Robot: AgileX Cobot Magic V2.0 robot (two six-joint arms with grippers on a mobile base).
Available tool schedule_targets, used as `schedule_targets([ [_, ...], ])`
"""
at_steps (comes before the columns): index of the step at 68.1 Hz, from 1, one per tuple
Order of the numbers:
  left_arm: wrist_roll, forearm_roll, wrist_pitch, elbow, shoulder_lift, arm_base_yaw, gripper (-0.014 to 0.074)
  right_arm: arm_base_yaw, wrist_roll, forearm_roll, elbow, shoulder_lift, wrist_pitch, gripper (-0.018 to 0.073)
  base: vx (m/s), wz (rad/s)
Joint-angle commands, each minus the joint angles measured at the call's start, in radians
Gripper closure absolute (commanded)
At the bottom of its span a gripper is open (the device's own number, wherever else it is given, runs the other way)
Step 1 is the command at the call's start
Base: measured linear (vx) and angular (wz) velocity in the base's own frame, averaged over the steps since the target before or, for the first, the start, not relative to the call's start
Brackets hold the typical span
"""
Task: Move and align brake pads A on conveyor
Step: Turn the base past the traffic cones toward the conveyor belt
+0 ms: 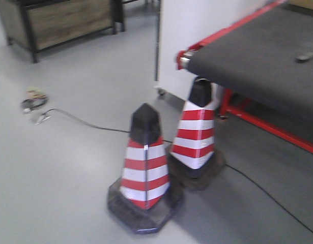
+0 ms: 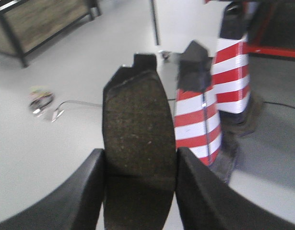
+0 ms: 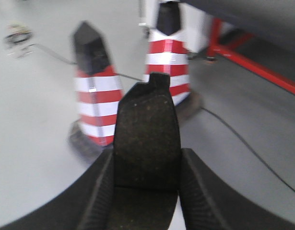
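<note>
You have both claws clamped edgewise on flat, curved grey-brown brake pads, the left gripper point(image 2: 140, 191) on one pad point(image 2: 137, 129) and the right gripper point(image 3: 146, 191) on another point(image 3: 146, 134), carried over floor short of the dark conveyor belt point(image 1: 258, 56), where one small dark piece point(image 1: 305, 57), likely another pad, lies.

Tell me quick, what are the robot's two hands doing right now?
Left gripper: shut on a brake pad, pinched between its fingers.
Right gripper: shut on another brake pad, held the same way.
</note>
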Motion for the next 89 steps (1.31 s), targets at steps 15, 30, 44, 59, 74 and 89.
schedule_targets([
  [15,-0.003,0.015,-0.091,-0.029,0.011,0.0,0.0603,-0.007,-0.008,0.0,-0.028,0.011,-0.089,0.0571,0.23,-0.84],
  [30,-0.003,0.015,-0.091,-0.029,0.011,0.0,0.0603,-0.007,-0.008,0.0,-0.028,0.011,-0.089,0.0571,0.23,-0.89],
  [44,-0.003,0.015,-0.091,-0.029,0.011,0.0,0.0603,-0.007,-0.008,0.0,-0.028,0.011,-0.088,0.0571,0.24,-0.87],
  [59,-0.003,0.015,-0.091,-0.029,0.011,-0.001,0.0603,-0.007,-0.008,0.001,-0.028,0.011,-0.088,0.0571,0.28,-0.58],
  [74,-0.003,0.015,-0.091,-0.029,0.009,-0.001,0.0603,-0.007,-0.008,0.001,-0.028,0.011,-0.085,0.0571,0.35,-0.23],
  [89,-0.003,0.015,-0.091,-0.029,0.009,-0.001,0.0603,-0.007,-0.008,0.001,-0.028,0.011,-0.072,0.0571,0.41,-0.04],
])
